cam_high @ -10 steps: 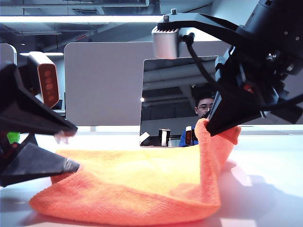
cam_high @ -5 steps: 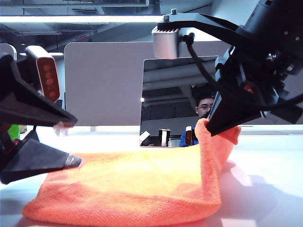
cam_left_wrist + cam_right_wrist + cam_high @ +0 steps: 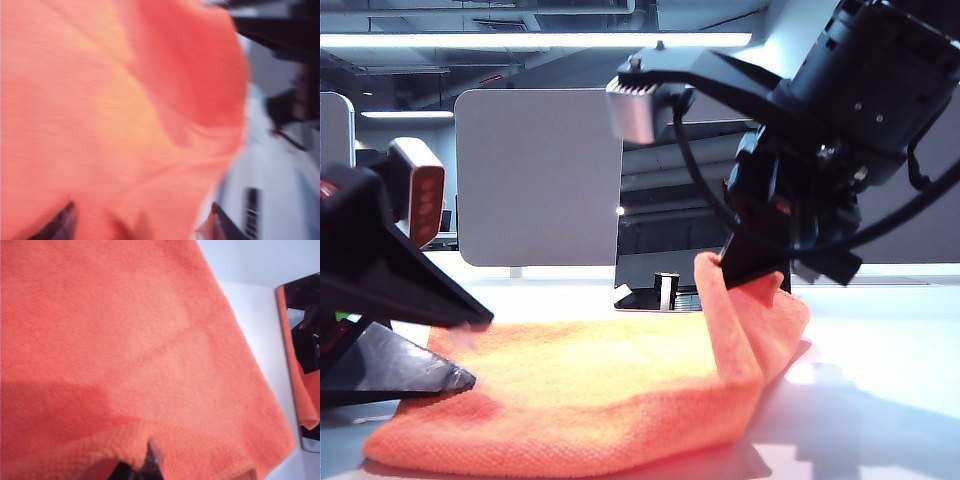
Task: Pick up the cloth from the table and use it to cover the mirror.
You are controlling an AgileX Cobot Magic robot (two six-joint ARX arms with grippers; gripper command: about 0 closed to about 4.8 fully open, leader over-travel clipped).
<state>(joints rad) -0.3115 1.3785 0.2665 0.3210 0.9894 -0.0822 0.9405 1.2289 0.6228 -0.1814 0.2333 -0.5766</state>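
Right gripper [image 3: 735,275] is clamped on a raised corner of the orange cloth [image 3: 590,400], which otherwise lies on the white table [image 3: 880,400] before the mirror [image 3: 655,210], while left gripper [image 3: 470,350] stands jaws apart at its opposite edge.

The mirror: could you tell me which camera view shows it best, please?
The exterior view: the mirror stands upright behind the orange cloth, partly hidden by the right gripper. The right wrist view shows only its edge; the left wrist view shows none.
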